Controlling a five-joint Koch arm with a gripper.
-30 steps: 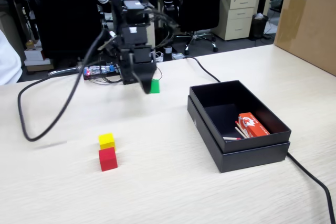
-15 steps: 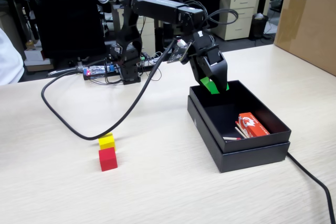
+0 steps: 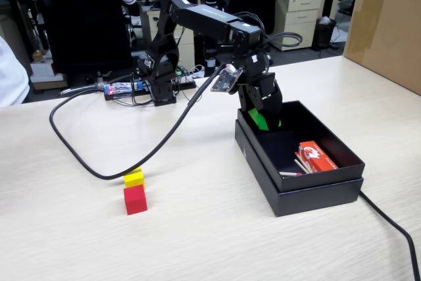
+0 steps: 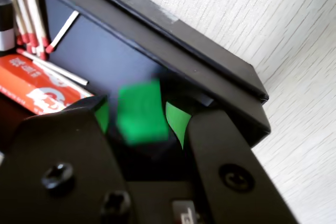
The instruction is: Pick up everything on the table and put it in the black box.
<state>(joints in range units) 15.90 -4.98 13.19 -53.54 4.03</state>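
**Dropping the green cube into the black box**

Hanging over the far-left corner of the matte black cardboard box (image 3: 309, 185), the black two-jawed tool (image 3: 263, 118) points down into the box's interior so that whatever leaves it lands inside the walls and not on the light beige wood-grain table (image 3: 210, 241). In the wrist view the tool (image 4: 140, 116) stands spread: the small green cube (image 4: 139, 111) sits blurred in the gap, with dark space on either side between it and the green-lined jaw faces, so it looks to be let go and falling or just landed rather than pinched. Whether it touches the box floor I cannot tell.

Inside the box, toward its far end as the wrist camera sees it, lie a red-and-white printed packet (image 4: 37, 85) and some thin pale sticks with red tips (image 4: 60, 30).

Two cubes remain well apart from the box on the table: a small yellow cube (image 3: 133, 178) touching a small red cube (image 3: 135, 199), beside the loop of black cable (image 3: 99, 169). By my judgement about a third of the job is done.
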